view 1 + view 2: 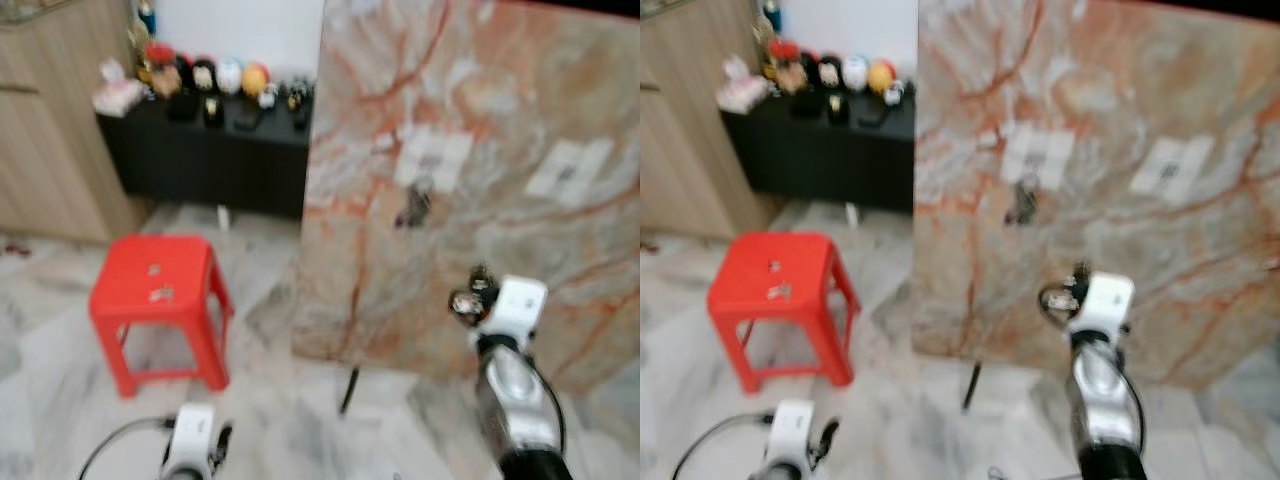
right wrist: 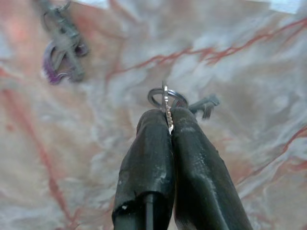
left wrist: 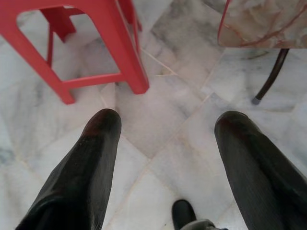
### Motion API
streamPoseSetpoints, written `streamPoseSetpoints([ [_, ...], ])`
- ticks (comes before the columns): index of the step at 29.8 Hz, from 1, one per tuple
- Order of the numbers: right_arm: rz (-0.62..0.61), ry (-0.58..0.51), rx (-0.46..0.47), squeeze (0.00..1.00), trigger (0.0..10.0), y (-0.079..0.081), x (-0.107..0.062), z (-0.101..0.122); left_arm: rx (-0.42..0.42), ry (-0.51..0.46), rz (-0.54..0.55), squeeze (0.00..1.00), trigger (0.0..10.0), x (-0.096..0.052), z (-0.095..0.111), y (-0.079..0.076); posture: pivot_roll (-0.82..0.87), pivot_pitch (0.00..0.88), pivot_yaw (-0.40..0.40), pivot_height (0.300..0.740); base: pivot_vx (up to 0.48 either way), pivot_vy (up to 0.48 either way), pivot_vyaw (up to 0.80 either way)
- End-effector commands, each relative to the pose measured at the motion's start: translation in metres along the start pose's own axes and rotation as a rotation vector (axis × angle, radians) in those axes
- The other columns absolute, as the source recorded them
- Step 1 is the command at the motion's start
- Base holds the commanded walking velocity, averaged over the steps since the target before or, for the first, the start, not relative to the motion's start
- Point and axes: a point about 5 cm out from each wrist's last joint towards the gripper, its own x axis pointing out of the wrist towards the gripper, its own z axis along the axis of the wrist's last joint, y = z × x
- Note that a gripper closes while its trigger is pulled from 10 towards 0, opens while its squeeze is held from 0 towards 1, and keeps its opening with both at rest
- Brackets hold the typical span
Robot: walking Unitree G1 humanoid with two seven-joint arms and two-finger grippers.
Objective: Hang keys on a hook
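My right gripper is shut on a bunch of keys; a key ring and a key stick out past the fingertips. It is raised in front of a marble-patterned board, low and to the right of a hook where another bunch of keys hangs. That hanging bunch has a purple tag. A second white hook plate sits further right on the board. My left gripper hangs low over the floor, open, holding nothing.
A red plastic stool stands on the marble floor to the left of the board. A black cabinet with small figures on top stands at the back. A wooden cupboard is at far left. A dark leg props the board.
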Motion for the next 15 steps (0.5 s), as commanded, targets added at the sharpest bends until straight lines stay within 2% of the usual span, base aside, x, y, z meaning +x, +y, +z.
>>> streamPoseSetpoints([
  [1,-0.023,-0.026,-0.009,0.00,10.0,-0.007,0.002,0.007,0.001,0.001,-0.022,0.00,10.0,0.001,0.001,-0.007,-0.03,0.009,-0.077,0.740,0.000,-0.337,0.00],
  [6,-0.026,-0.034,-0.010,0.00,10.0,-0.006,0.004,0.009,0.002,0.000,-0.023,0.00,10.0,0.001,0.002,-0.008,-0.03,0.022,-0.077,0.740,0.000,-0.331,0.00],
  [15,-0.027,-0.068,-0.007,0.00,10.0,-0.003,0.013,0.021,-0.012,0.008,-0.020,0.00,10.0,0.000,0.000,-0.007,-0.03,0.032,-0.075,0.740,0.000,0.000,0.00],
])
